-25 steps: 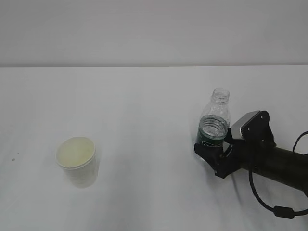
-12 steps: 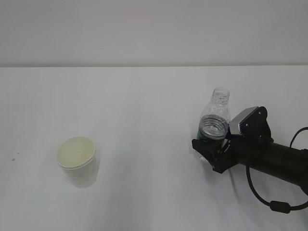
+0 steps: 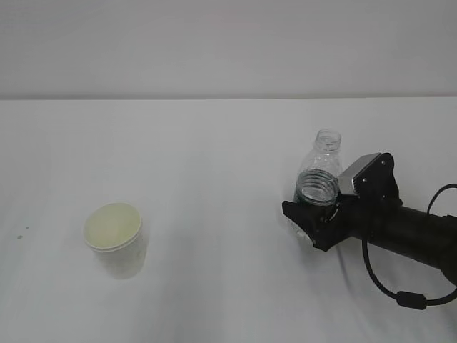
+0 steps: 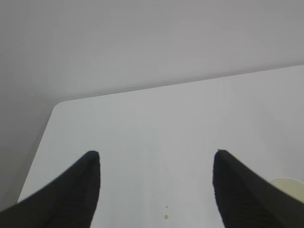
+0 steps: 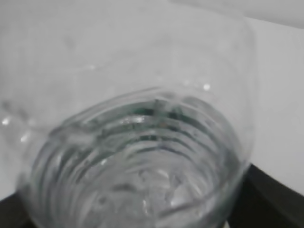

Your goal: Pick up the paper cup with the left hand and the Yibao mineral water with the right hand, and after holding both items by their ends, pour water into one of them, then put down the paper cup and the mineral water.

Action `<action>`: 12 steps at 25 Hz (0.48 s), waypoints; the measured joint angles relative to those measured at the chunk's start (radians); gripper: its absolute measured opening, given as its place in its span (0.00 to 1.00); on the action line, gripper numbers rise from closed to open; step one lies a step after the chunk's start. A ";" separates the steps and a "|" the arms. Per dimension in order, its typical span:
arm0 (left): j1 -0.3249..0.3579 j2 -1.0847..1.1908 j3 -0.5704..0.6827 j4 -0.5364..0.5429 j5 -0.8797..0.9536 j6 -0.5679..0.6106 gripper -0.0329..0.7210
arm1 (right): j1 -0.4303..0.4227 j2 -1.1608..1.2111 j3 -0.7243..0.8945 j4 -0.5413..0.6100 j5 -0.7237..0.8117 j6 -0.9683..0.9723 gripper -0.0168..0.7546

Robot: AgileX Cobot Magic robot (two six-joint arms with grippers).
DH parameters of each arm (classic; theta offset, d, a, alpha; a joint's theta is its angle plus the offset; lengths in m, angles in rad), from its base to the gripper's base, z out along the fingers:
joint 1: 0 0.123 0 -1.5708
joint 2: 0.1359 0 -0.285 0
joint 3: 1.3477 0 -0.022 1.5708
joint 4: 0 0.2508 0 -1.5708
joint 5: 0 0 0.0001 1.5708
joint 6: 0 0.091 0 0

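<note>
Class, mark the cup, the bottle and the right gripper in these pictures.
cup point(image 3: 118, 246): exterior view, on its front wall.
bottle point(image 3: 319, 187): exterior view, on its clear ribbed body.
right gripper point(image 3: 311, 223): exterior view, midway between the fingertips, around the bottle's base.

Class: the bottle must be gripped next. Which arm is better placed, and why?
The right: its gripper already brackets the bottle. The left gripper is open over bare table, beside the cup.

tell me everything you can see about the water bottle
The bottle is small, clear ribbed plastic with a dark green label band low down and no cap on its open neck. It stands upright on the white table, right of centre, far from the cup. The right gripper is around its lower body, jaws wide; whether they press it cannot be told.
</note>
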 joint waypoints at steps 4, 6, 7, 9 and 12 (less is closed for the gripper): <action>0.000 0.000 0.000 0.000 0.000 0.000 0.75 | 0.000 0.002 -0.012 -0.007 0.000 0.014 0.82; 0.000 0.000 0.000 0.000 0.000 0.000 0.75 | 0.004 0.003 -0.016 -0.007 0.000 0.014 0.82; 0.000 0.000 0.000 0.000 0.000 0.000 0.75 | 0.009 0.003 -0.020 -0.008 0.002 0.014 0.82; 0.000 0.000 0.000 0.000 0.000 0.000 0.75 | 0.022 0.003 -0.030 -0.008 0.016 0.015 0.82; 0.000 0.000 0.000 0.000 0.000 0.000 0.75 | 0.032 0.004 -0.041 -0.008 0.030 0.022 0.82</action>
